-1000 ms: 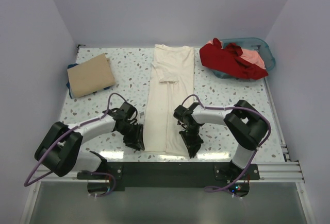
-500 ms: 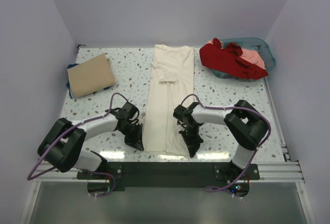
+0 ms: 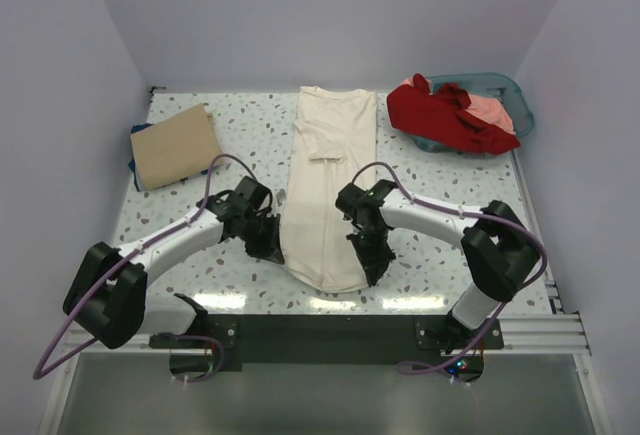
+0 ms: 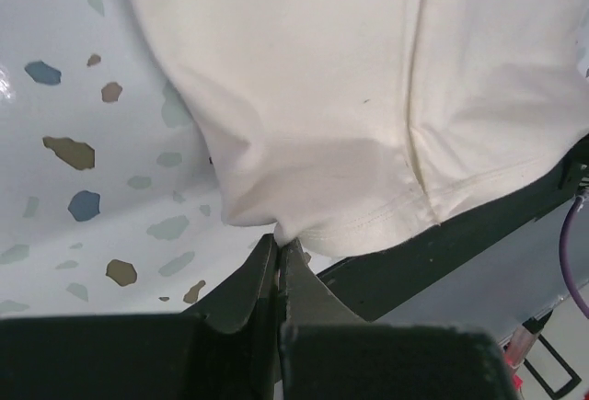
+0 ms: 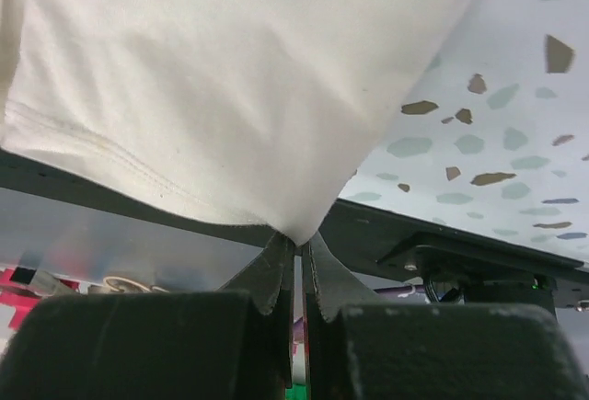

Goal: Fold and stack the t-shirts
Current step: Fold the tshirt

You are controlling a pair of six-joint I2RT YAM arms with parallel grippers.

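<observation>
Cream t-shirt is laid along the 12–6 line at desk centre. Its hem corners near 6 are pinched: L hand is closed on the 7 o'clock corner, R hand on the 5 o'clock one. Risk: only a thin bit of cloth is held per hand, so a corner could be lost if arms are moved unevenly, skewing the fold. Tan shirt is folded at 10 over a dark blue one. Red shirt and pink shirt are heaped at teal basket, approx. 1. Path to 12 isn't blocked by these.
</observation>
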